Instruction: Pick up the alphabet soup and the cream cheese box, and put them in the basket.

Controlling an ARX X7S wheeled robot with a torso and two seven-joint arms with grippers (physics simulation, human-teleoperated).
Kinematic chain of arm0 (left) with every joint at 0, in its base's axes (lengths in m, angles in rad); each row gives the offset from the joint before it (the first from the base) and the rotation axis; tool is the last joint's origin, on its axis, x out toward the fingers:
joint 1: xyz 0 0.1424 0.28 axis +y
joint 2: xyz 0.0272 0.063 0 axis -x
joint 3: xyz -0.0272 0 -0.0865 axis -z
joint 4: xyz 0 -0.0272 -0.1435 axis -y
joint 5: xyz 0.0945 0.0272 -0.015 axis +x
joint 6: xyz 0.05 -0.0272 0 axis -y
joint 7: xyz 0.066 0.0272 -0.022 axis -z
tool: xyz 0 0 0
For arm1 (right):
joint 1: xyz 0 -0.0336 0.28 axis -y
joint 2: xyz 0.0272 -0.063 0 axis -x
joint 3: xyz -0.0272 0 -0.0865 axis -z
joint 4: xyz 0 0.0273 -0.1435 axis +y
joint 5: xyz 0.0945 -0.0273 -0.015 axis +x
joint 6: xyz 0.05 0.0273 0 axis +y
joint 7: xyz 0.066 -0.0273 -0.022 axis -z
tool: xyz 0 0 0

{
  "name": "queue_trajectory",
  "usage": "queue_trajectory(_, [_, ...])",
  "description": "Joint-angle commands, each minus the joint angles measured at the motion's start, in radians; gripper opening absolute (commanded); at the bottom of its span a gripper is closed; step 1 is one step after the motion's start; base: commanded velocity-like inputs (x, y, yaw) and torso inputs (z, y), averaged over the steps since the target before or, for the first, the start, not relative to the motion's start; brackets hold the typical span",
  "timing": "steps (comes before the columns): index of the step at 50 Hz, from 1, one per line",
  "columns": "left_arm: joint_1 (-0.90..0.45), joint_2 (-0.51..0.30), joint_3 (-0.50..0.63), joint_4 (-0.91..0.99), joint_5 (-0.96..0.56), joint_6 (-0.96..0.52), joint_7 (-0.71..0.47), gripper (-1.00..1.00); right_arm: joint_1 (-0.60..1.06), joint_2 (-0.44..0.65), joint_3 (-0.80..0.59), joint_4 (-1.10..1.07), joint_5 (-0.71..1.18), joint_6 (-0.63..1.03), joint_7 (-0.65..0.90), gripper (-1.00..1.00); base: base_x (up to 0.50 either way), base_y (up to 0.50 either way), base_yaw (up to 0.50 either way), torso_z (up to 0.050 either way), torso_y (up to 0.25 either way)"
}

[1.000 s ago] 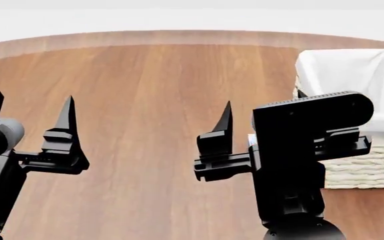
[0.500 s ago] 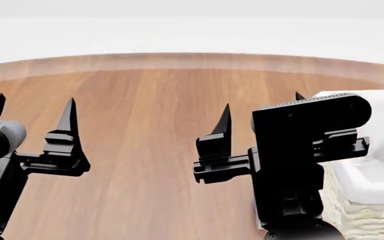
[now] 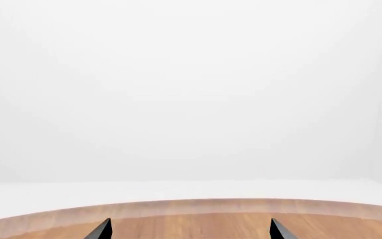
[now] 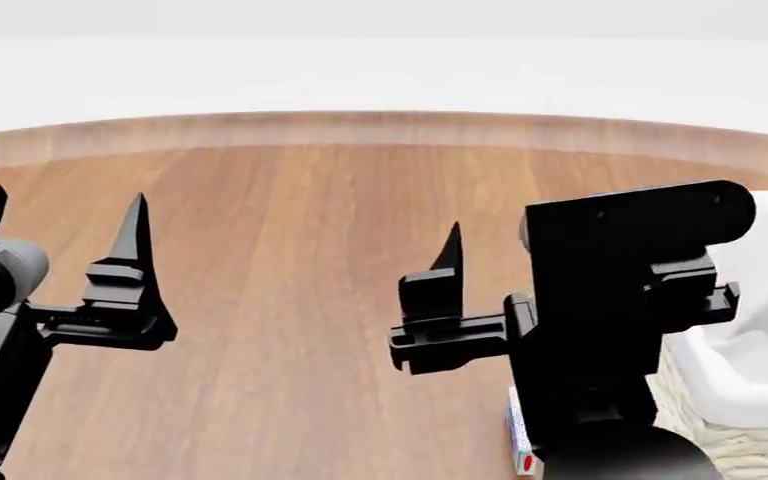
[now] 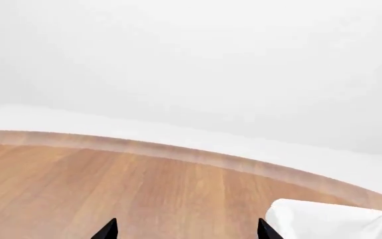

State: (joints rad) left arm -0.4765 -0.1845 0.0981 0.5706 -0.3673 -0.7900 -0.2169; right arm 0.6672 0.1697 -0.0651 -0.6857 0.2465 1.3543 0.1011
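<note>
The cream cheese box [image 4: 519, 442] is a small white box with a blue edge and a red mark. It lies on the wooden table [image 4: 291, 250], mostly hidden behind my right arm. The basket [image 4: 738, 385] with its white liner is at the lower right, close beside that arm; its liner also shows in the right wrist view [image 5: 330, 220]. My right gripper [image 4: 524, 248] is open and empty above the table, one finger hidden behind the wrist block. My left gripper [image 4: 61, 215] is open and empty at the left. The alphabet soup is out of view.
The round table's far edge [image 4: 384, 125] curves across the back, with a plain white floor beyond. Both wrist views show only that far edge [image 3: 191, 204] and white background between the open fingertips.
The head view has shifted: the basket has slid down and to the right in the picture, and the cream cheese box now shows under my right arm. Both grippers stay open.
</note>
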Motion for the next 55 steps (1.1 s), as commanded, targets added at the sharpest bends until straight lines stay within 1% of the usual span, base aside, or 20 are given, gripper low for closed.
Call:
queue_trajectory(1, [-0.001, -0.006, 0.004, 0.001, -0.005, 0.003, -0.007, 1.00, 0.081, 0.101, 0.166, 0.016, 0.448, 0.216, 0.345, 1.00, 0.00, 0.00, 0.00, 0.000, 0.000])
queue_trajectory(4, [0.000, -0.008, 0.006, 0.001, -0.006, 0.004, -0.008, 1.00, 0.108, 0.171, 0.197, 0.093, 0.898, 0.212, 0.782, 1.00, 0.00, 0.00, 0.00, 0.000, 0.000])
queue_trajectory(7, [-0.004, -0.008, 0.006, 0.000, -0.008, 0.003, -0.011, 1.00, 0.115, 0.212, 0.180, 0.145, 1.348, 0.197, 0.980, 1.00, 0.00, 0.00, 0.00, 0.000, 0.000])
queue_trajectory(8, [-0.003, -0.009, 0.006, 0.001, -0.009, 0.002, -0.012, 1.00, 0.115, 0.227, 0.169, 0.144, 1.410, 0.188, 1.024, 1.00, 0.00, 0.00, 0.00, 0.000, 0.000])
queue_trajectory(9, [-0.004, -0.009, 0.006, 0.001, -0.010, 0.002, -0.013, 1.00, 0.116, 0.232, 0.163, 0.144, 1.419, 0.180, 1.033, 1.00, 0.00, 0.00, 0.00, 0.000, 0.000])
queue_trajectory(12, [-0.003, -0.011, 0.008, 0.001, -0.010, 0.003, -0.014, 1.00, 0.115, 0.278, 0.093, 0.180, 1.602, 0.124, 1.167, 1.00, 0.00, 0.00, 0.00, 0.000, 0.000])
queue_trajectory(15, [-0.006, -0.013, 0.008, 0.002, -0.013, 0.002, -0.016, 1.00, 0.111, 0.316, 0.034, 0.203, 1.731, 0.053, 1.262, 1.00, 0.00, 0.00, 0.00, 0.000, 0.000])
queue_trajectory(22, [-0.008, -0.016, 0.009, -0.008, -0.015, 0.008, -0.017, 1.00, 0.086, 0.395, -0.041, 0.201, 1.856, -0.014, 1.356, 1.00, 0.00, 0.00, 0.00, 0.000, 0.000])
queue_trajectory(26, [-0.012, -0.018, 0.007, -0.011, -0.018, 0.008, -0.019, 1.00, 0.045, 0.435, -0.100, 0.205, 1.925, -0.040, 1.385, 1.00, 0.00, 0.00, 0.00, 0.000, 0.000])
queue_trajectory(31, [-0.013, -0.021, 0.007, -0.013, -0.021, 0.010, -0.021, 1.00, -0.019, 0.465, -0.121, 0.198, 1.966, -0.061, 1.380, 1.00, 0.00, 0.00, 0.00, 0.000, 0.000])
queue_trajectory(39, [-0.016, -0.024, 0.010, -0.022, -0.022, 0.016, -0.023, 1.00, -0.122, 0.531, -0.081, 0.185, 1.987, -0.079, 1.350, 1.00, 0.00, 0.00, 0.00, 0.000, 0.000])
queue_trajectory(43, [-0.017, -0.026, 0.013, -0.030, -0.020, 0.022, -0.025, 1.00, -0.130, 0.568, -0.106, 0.174, 2.031, -0.065, 1.334, 1.00, 0.00, 0.00, 0.00, 0.000, 0.000])
queue_trajectory(45, [-0.019, -0.026, 0.014, -0.044, -0.016, 0.030, -0.024, 1.00, -0.171, 0.588, -0.072, 0.160, 2.049, -0.085, 1.322, 1.00, 0.00, 0.00, 0.00, 0.000, 0.000])
queue_trajectory(46, [-0.019, -0.026, 0.015, -0.047, -0.016, 0.032, -0.024, 1.00, -0.202, 0.577, -0.026, 0.139, 2.036, -0.084, 1.297, 1.00, 0.00, 0.00, 0.00, 0.000, 0.000])
queue_trajectory(47, [-0.019, -0.027, 0.015, -0.047, -0.016, 0.033, -0.025, 1.00, -0.200, 0.592, -0.022, 0.136, 2.028, -0.090, 1.312, 1.00, 0.00, 0.00, 0.00, 0.000, 0.000])
queue_trajectory(49, [-0.018, -0.028, 0.016, -0.047, -0.017, 0.033, -0.025, 1.00, -0.208, 0.630, -0.037, 0.119, 2.088, -0.108, 1.319, 1.00, 0.00, 0.00, 0.00, 0.000, 0.000])
queue_trajectory(51, [-0.019, -0.029, 0.016, -0.048, -0.018, 0.033, -0.026, 1.00, -0.217, 0.653, -0.010, 0.106, 2.090, -0.122, 1.325, 1.00, 0.00, 0.00, 0.00, 0.000, 0.000])
queue_trajectory(53, [-0.018, -0.030, 0.015, -0.049, -0.019, 0.035, -0.027, 1.00, -0.239, 0.693, 0.002, 0.092, 2.132, -0.147, 1.331, 1.00, 0.00, 0.00, 0.00, 0.000, 0.000])
queue_trajectory(54, [-0.017, -0.030, 0.016, -0.050, -0.020, 0.036, -0.027, 1.00, -0.255, 0.700, 0.033, 0.081, 2.136, -0.163, 1.330, 1.00, 0.00, 0.00, 0.00, 0.000, 0.000])
queue_trajectory(55, [-0.016, -0.031, 0.017, -0.051, -0.019, 0.038, -0.027, 1.00, -0.263, 0.722, 0.014, 0.081, 2.165, -0.177, 1.341, 1.00, 0.00, 0.00, 0.00, 0.000, 0.000])
